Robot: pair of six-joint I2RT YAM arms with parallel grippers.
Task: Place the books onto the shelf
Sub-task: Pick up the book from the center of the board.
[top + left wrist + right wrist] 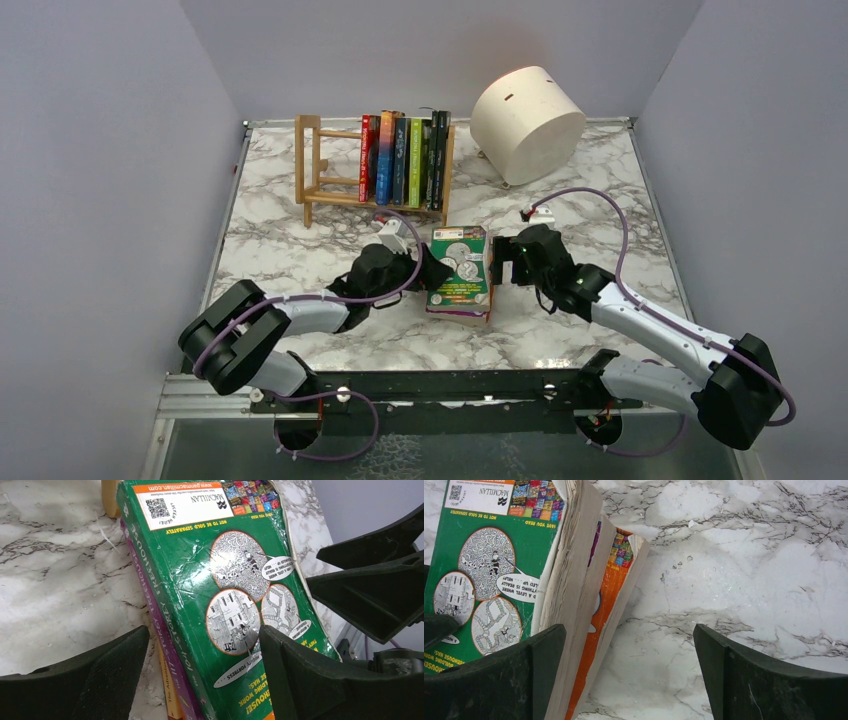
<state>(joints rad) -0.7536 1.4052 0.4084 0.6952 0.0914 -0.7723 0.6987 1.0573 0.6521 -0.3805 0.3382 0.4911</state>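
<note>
- The top external view looks down from high and behind, the arms' base rail (440,385) at its bottom edge. It faces the back wall and takes in the whole marble table (280,250), with the shelf (330,170) far off.
- The left wrist view sits low and very close, looking out through the left gripper (203,632) at the spines of the stack of books (458,270).
- The right wrist view, equally close, looks through the right gripper (629,627) at the stack's page edges.
- All three views share the stack's green cover and the marble beside it.
</note>
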